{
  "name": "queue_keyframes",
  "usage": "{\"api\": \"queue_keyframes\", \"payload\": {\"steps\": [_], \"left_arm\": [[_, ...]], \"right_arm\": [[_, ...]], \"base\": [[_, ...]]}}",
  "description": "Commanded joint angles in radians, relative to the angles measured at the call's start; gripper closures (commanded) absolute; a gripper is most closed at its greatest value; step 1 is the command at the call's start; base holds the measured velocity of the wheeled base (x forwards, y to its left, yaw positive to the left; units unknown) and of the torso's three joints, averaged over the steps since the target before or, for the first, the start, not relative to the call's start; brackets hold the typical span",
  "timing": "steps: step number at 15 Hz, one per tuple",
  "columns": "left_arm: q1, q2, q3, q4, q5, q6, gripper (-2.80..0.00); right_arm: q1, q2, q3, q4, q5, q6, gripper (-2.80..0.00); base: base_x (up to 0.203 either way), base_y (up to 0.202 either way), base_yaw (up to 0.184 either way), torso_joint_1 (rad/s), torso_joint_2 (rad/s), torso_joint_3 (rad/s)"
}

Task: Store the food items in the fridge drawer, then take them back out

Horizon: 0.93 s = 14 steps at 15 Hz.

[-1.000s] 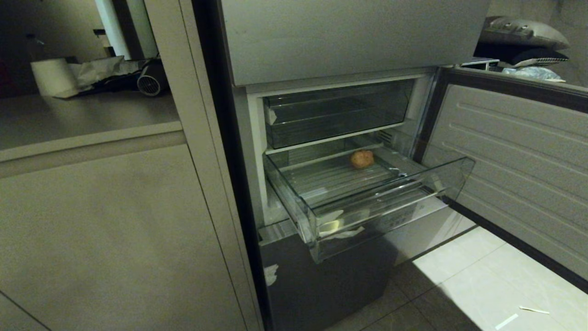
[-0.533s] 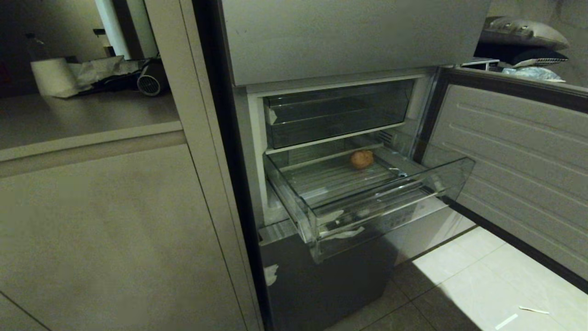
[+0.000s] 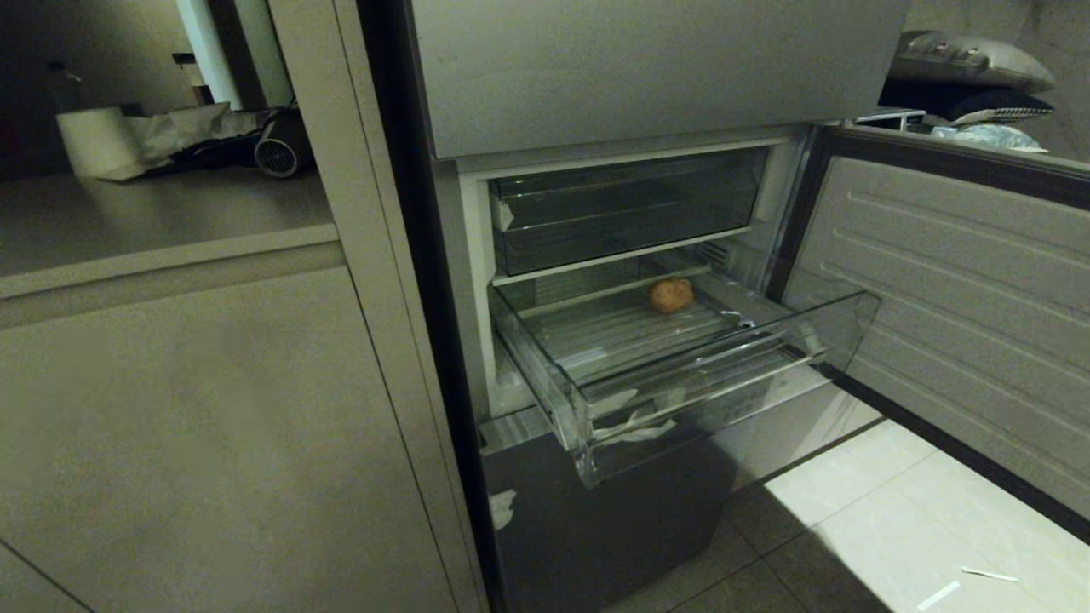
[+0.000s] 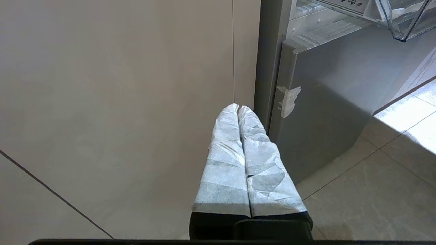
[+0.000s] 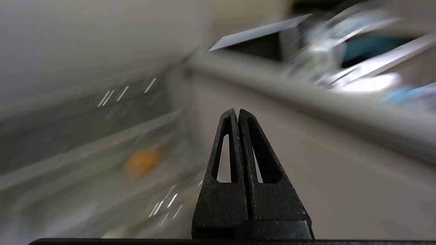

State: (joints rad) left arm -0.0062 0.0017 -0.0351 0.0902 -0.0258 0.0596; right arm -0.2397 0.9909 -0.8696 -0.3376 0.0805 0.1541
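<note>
The clear fridge drawer (image 3: pixel 724 375) stands pulled out of the open fridge, with white tape scraps on its front. An orange-brown food item (image 3: pixel 671 295) lies on its ridged floor near the back. It shows as an orange smear (image 5: pixel 141 162) in the right wrist view. My right gripper (image 5: pixel 237 111) is shut and empty, pointing at the inside of the open fridge door, apart from the drawer; neither arm shows in the head view. My left gripper (image 4: pixel 237 107) is shut and empty, parked low before the cabinet beside the fridge. No other food item is in view.
An upper clear drawer (image 3: pixel 626 209) sits closed above the pulled-out one. The open fridge door (image 3: pixel 962 298) stands to the right. A counter (image 3: pixel 153 221) with a paper roll and clutter is at the left. Paper scraps (image 3: pixel 954 587) lie on the tiled floor.
The head view is unchanged; the drawer and the orange-brown item stay put. No arm has come into that view.
</note>
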Motion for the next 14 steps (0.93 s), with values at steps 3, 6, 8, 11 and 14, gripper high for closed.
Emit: {"api": "queue_keyframes", "payload": {"steps": [3, 6, 8, 11, 14], "left_arm": [[0.000, 0.001, 0.000, 0.000, 0.000, 0.000, 0.00], [0.000, 0.001, 0.000, 0.000, 0.000, 0.000, 0.00], [0.000, 0.001, 0.000, 0.000, 0.000, 0.000, 0.00], [0.000, 0.001, 0.000, 0.000, 0.000, 0.000, 0.00], [0.000, 0.001, 0.000, 0.000, 0.000, 0.000, 0.00]], "right_arm": [[0.237, -0.005, 0.148, 0.033, -0.059, -0.046, 0.00], [0.241, 0.008, 0.243, -0.132, -0.041, -0.105, 0.00], [0.241, 0.033, 0.248, -0.176, -0.025, -0.115, 0.00], [0.243, 0.089, 0.228, -0.179, -0.024, -0.177, 0.00], [0.251, 0.178, 0.218, -0.193, -0.022, -0.203, 0.00]], "base": [[0.000, 0.000, 0.000, 0.000, 0.00, 0.000], [0.000, 0.000, 0.000, 0.000, 0.00, 0.000], [0.000, 0.000, 0.000, 0.039, -0.08, -0.051], [0.000, 0.000, 0.000, 0.188, -0.45, -0.251], [0.000, 0.000, 0.000, 0.259, -0.59, -0.325]]}}
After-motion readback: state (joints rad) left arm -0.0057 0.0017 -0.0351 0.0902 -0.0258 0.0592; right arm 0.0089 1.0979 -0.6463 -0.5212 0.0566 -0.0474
